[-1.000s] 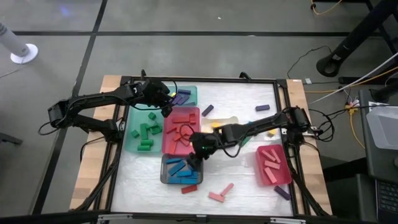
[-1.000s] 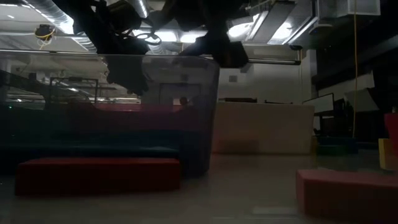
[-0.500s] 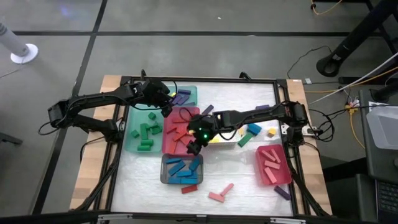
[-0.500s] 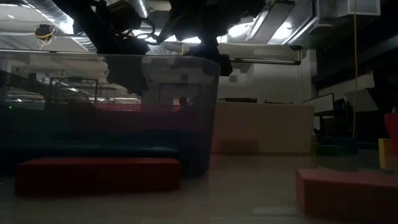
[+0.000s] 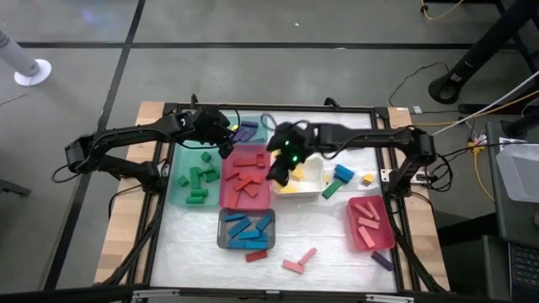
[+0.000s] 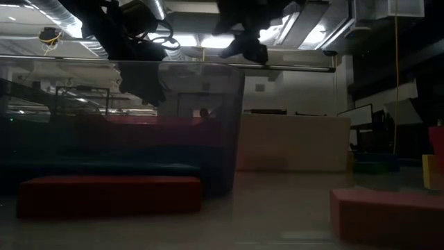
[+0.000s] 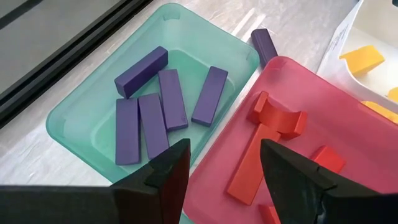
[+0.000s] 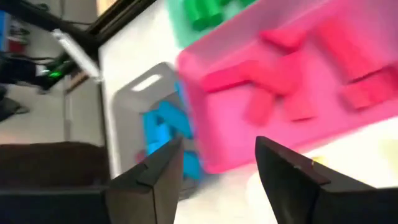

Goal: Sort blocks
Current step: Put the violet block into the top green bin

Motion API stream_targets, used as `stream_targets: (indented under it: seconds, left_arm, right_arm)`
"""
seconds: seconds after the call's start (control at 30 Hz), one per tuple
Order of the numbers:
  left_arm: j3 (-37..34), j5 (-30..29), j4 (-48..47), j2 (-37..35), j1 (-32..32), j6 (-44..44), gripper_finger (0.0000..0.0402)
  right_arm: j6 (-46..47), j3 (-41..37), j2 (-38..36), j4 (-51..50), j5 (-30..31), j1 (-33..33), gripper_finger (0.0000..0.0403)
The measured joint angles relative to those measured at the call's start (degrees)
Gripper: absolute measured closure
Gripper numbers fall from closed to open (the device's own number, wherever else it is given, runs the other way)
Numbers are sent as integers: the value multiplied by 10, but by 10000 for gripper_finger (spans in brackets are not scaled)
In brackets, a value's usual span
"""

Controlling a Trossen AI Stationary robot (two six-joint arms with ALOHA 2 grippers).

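Right now your blocks are mostly sorted by colour. Purple bars (image 7: 163, 98) lie side by side in the small teal tray (image 7: 84, 102) at the far left of the mat, with one more purple bar (image 7: 263, 43) on the mat just beside that tray. Green blocks (image 5: 196, 178) sit in the larger green tray (image 5: 176, 190), red blocks (image 5: 245, 180) including an arch (image 7: 278, 116) in the red tray (image 5: 226, 189), blue bars (image 5: 246, 231) in the grey tray (image 5: 221, 229), pink bars (image 5: 366, 215) in the pink tray (image 5: 357, 240), and yellow pieces (image 7: 361, 59) in the white tray (image 5: 317, 175).

Loose on the mat you have a blue block (image 5: 342, 175) and a green block (image 5: 331, 191) just right of the white tray, a small yellow cube (image 5: 367, 178) beyond them, a red bar (image 5: 256, 254) in front of the grey tray, a pink T-shaped pair (image 5: 299, 262) near the front edge, and a purple bar (image 5: 382, 261) at the front right.

Your right gripper (image 5: 280, 171) hangs over the seam between the red and white trays, fingers (image 8: 283, 168) parted with nothing between them. Your left gripper (image 5: 224, 140) hovers where the teal tray meets the red one, jaws also spread and empty.
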Motion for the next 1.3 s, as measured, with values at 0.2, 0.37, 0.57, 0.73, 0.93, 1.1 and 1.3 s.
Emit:
stream_targets:
  seconds: [0.2, 0.37, 0.57, 0.73, 0.93, 1.1, 1.3]
  left_arm:
    - [0, 0, 0, 0, 0, -4, 219]
    - [0, 0, 0, 0, 0, -41, 219]
    - [0, 0, 0, 0, 0, -74, 219]
    - [0, 0, 0, 0, 0, -78, 219]
    - [0, 0, 0, 0, 0, -78, 219]
    - [0, 0, 0, 0, 0, -77, 219]
    - [0, 0, 2, 0, 0, -76, 219]
  right_arm:
    - [-95, 0, -22, -44, 57, -58, 205]
    - [-102, 0, -22, -58, 90, -112, 205]
    - [-38, 0, -22, -60, 171, -162, 205]
    - [-91, 0, -20, -59, 185, -184, 205]
    - [-202, 0, -8, -60, 185, -195, 205]
    - [-238, 0, 10, -60, 181, -198, 205]
    - [-260, 0, 31, -59, 175, -202, 205]
